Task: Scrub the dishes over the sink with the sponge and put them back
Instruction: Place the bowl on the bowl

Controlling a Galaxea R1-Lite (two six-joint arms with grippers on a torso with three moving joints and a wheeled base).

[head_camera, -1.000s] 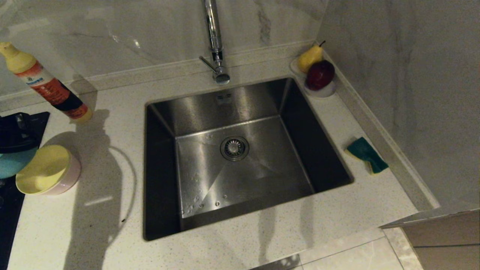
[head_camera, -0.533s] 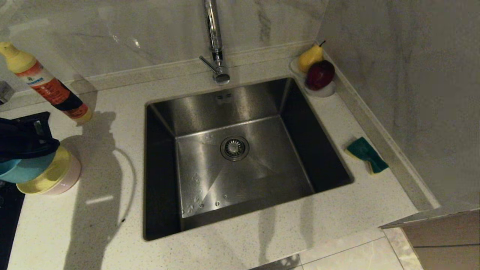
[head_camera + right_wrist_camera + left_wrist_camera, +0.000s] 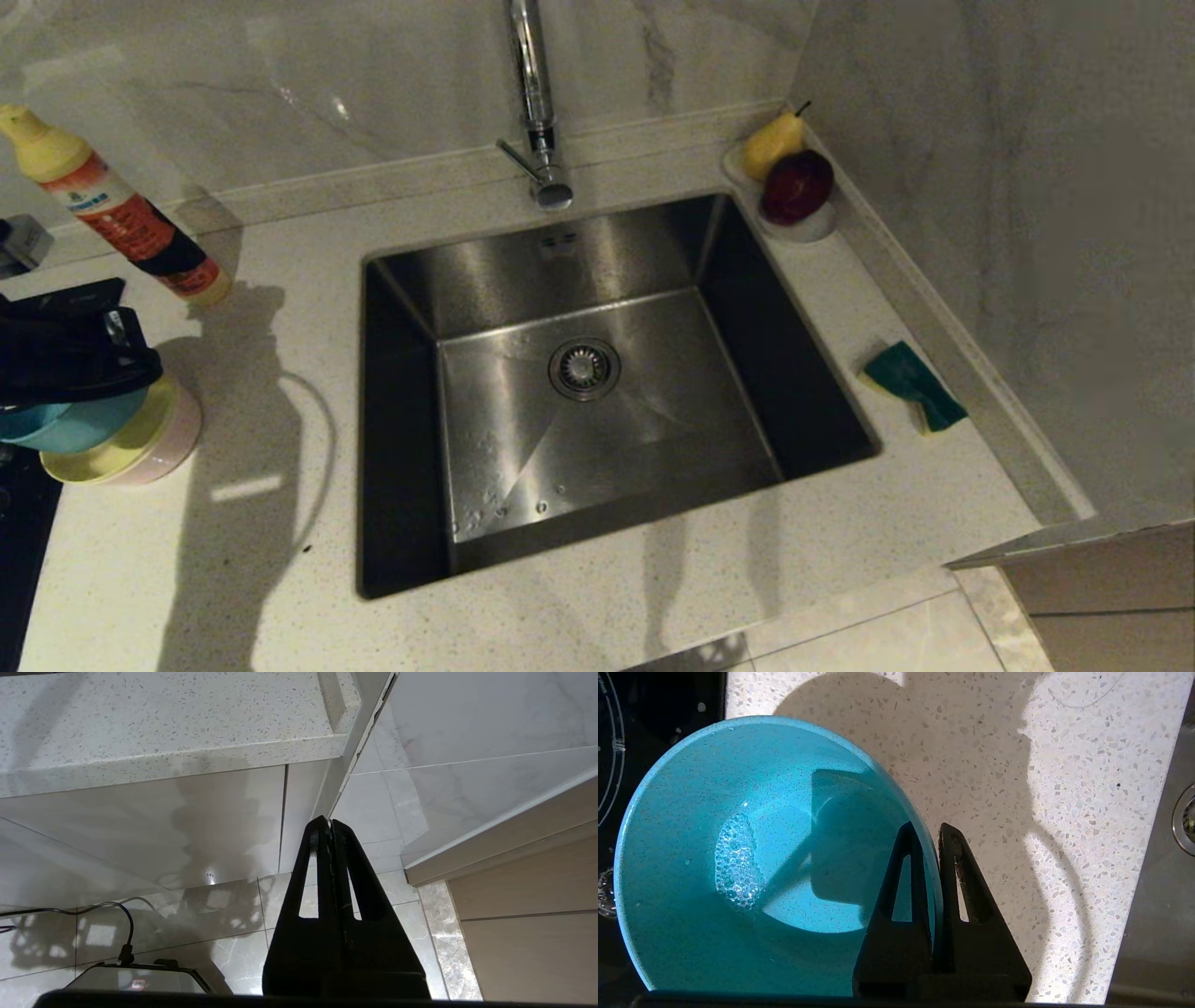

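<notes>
At the counter's far left my left gripper (image 3: 131, 369) is shut on the rim of the light blue bowl (image 3: 65, 425). It holds the bowl just above the yellow bowl (image 3: 140, 439), which is nested in the pink bowl (image 3: 182, 434). In the left wrist view one finger is inside and one outside the blue bowl (image 3: 738, 812), gripper (image 3: 930, 833), and foam bubbles lie in the bowl's bottom. The sponge (image 3: 913, 385) lies green face up on the counter right of the sink (image 3: 653, 429). My right gripper (image 3: 331, 823) hangs shut and empty beyond the counter edge.
A tall chrome tap (image 3: 534, 103) stands behind the sink. A detergent bottle (image 3: 112, 219) stands at the back left. A white fruit dish (image 3: 814, 224) with a pear and an apple sits in the back right corner. A black hob (image 3: 19, 523) borders the left edge.
My left gripper has carried the blue bowl rightward, so it now overlaps the yellow bowl. The right arm has not moved.
</notes>
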